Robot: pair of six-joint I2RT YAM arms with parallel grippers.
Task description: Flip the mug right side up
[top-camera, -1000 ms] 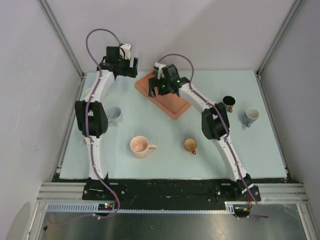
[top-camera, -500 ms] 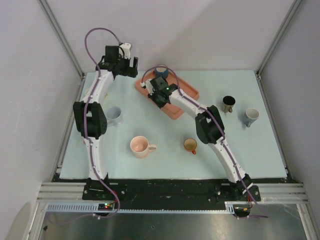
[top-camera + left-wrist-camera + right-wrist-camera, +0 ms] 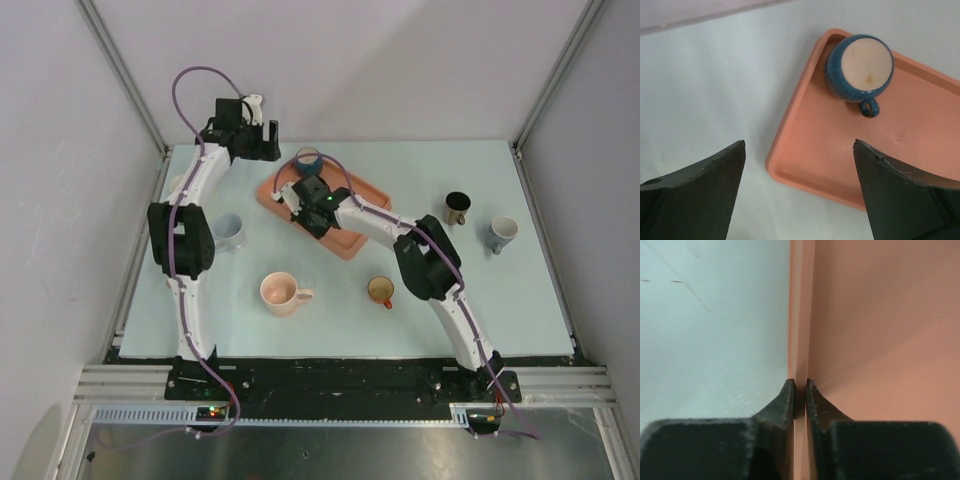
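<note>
In the top view, the blue mug [image 3: 307, 160] stands at the upper-left end of the orange tray [image 3: 350, 238]. It is just right of the left gripper [image 3: 262, 143], whose jaws are spread wide on nothing. The right gripper [image 3: 297, 192] sits at the tray's left edge.

In the left wrist view, the mug is in the tray's corner at the upper right of the frame. Its flat pale base faces up, so it looks mouth down, and its handle points to the lower right.

In the right wrist view, at frame centre, the jaws are pinched on the tray's rim [image 3: 801, 315], with the table [image 3: 710, 315] to the left.

Watch that pinch. If you move the right arm while it grips, you will likely drag or tilt the tray, and the mug may slide or topple. Bring the left arm down carelessly and a finger may strike the tray's corner instead of the mug.
</note>
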